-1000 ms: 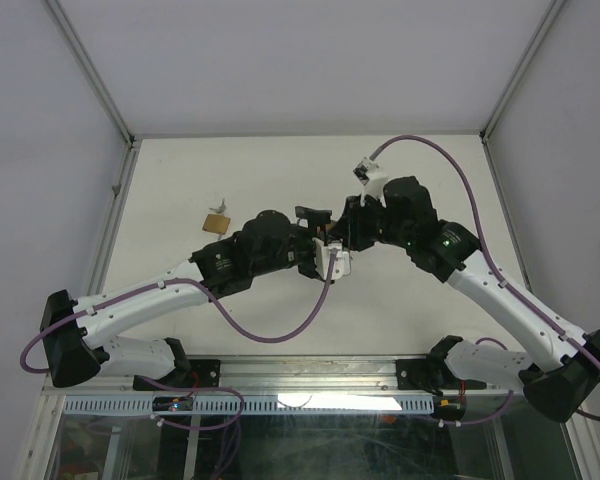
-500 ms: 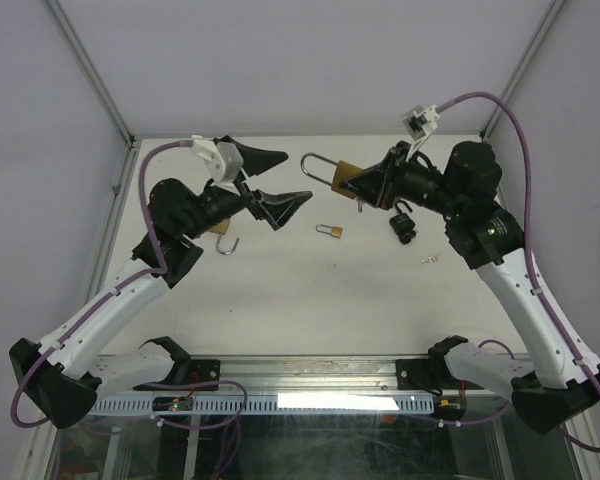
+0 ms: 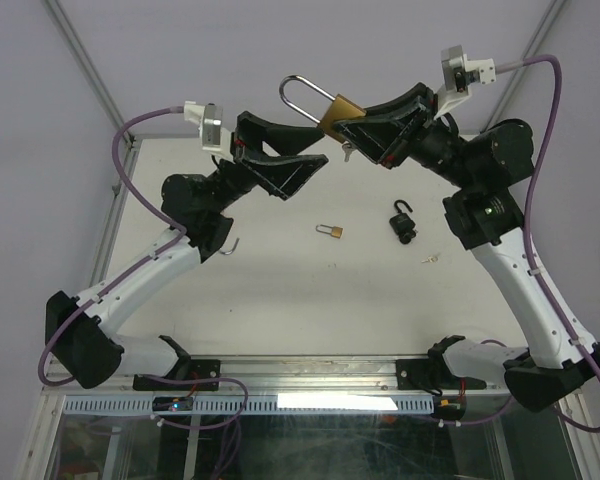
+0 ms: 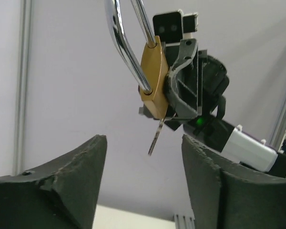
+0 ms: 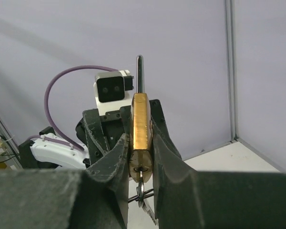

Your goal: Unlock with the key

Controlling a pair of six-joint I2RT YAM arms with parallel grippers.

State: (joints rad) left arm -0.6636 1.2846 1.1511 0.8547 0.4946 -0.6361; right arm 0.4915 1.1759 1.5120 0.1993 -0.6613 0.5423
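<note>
Well above the white desk [image 3: 280, 300], we see both arms reared up and bent toward each other, wrists almost level and purple cables looping behind them. The right gripper [image 5: 140, 148] is clamped on the flat sides of a large brass padlock [image 3: 338, 108], holding it in mid-air with its long, polished steel shackle pointing up and away. A thin silver key [image 4: 157, 136] hangs from the keyhole in the underside of the lock's body. Facing it, the left gripper [image 4: 143, 143] is near the lock but touches nothing. Its jaws stand apart and empty, and the matte black fingers [image 4: 62, 167] look rough and chipped along their edges.

We count four padlocks. One is the big brass one held aloft; the other three lie apart on the desk below, a small brass padlock [image 3: 329, 231] with a silver shackle, a black padlock [image 3: 404, 222] and one mostly hidden under the left arm. We count two keys, one in the raised lock and a tiny loose key [image 3: 430, 259] near the black padlock. The single silver hook-shaped piece [image 3: 232, 247] under the left arm is the hidden padlock's open shackle.
</note>
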